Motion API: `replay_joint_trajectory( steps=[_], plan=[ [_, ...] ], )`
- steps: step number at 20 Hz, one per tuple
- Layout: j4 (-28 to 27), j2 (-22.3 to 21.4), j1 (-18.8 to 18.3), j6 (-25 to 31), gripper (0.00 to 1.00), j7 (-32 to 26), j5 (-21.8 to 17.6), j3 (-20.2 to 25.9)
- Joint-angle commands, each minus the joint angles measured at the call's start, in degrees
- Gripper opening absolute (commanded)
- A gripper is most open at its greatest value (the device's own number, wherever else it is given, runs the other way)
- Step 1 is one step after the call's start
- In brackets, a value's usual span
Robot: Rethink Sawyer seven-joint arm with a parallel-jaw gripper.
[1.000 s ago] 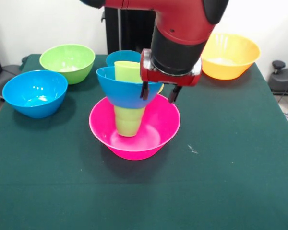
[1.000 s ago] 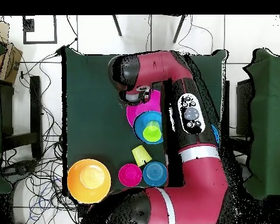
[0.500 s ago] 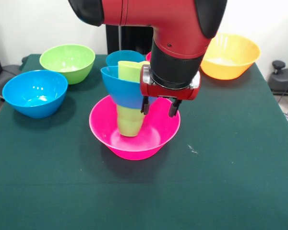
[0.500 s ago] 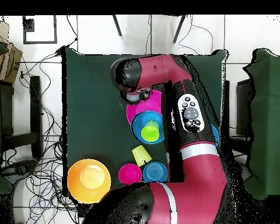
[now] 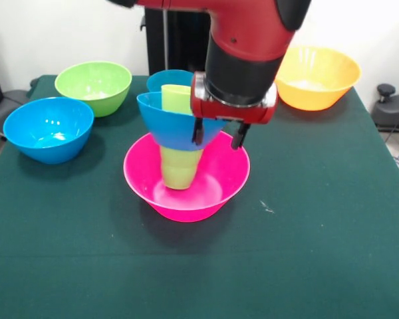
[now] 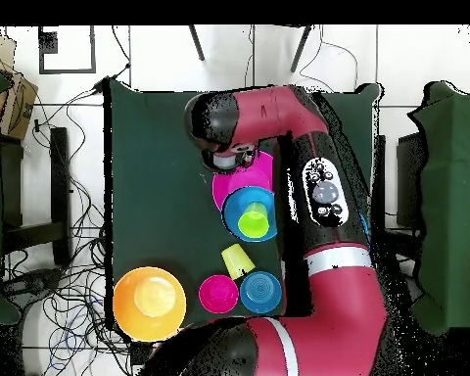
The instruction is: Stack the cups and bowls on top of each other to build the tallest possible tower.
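The tower stands mid-table: a wide pink bowl (image 5: 231, 178) holds an upright green cup (image 5: 179, 170). A medium blue bowl (image 5: 166, 126) sits tilted on that cup, with a second green cup (image 5: 176, 98) inside it. My gripper (image 5: 218, 136) is open and empty, just right of the blue bowl's rim and above the pink bowl. One finger (image 5: 198, 131) is at the rim. From overhead the gripper (image 6: 229, 157) is over the pink bowl (image 6: 261, 168), beside the blue bowl (image 6: 241, 203) and the top cup (image 6: 254, 222).
A green bowl (image 5: 93, 85) and a blue bowl (image 5: 48, 128) stand at the left, an orange bowl (image 5: 318, 76) at the back right, and a small blue bowl (image 5: 167, 78) behind the tower. Overhead also shows a yellow cup (image 6: 237, 259) and a small red bowl (image 6: 218, 293).
My gripper dipped beside the blue bowl, then rose a little, staying open. The blue bowl and top cup rocked slightly right and back.
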Motion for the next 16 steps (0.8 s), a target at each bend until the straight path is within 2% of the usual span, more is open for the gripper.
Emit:
replay_joint_trajectory(
  steps=[1, 4, 7, 9, 11, 13, 16],
  plan=[
    [-0.94, -3.46, -0.60, 11.06, 1.00, -12.08, 1.21, 1.42],
    [-2.27, -4.42, -0.63, 14.85, 1.00, -13.01, 1.67, 1.87],
    [-0.14, -4.43, -1.19, 14.94, 1.00, -14.54, 1.36, 2.12],
    [3.96, -4.88, -1.89, 16.35, 1.00, -16.53, 1.69, 2.44],
    [8.65, -7.63, -3.10, 15.84, 1.00, -18.78, 2.28, 3.09],
    [15.45, -11.84, -5.02, 12.06, 1.00, -19.66, 3.33, 3.49],
    [25.79, -17.36, -8.10, 3.01, 1.00, -19.09, 3.20, 3.95]
  ],
)
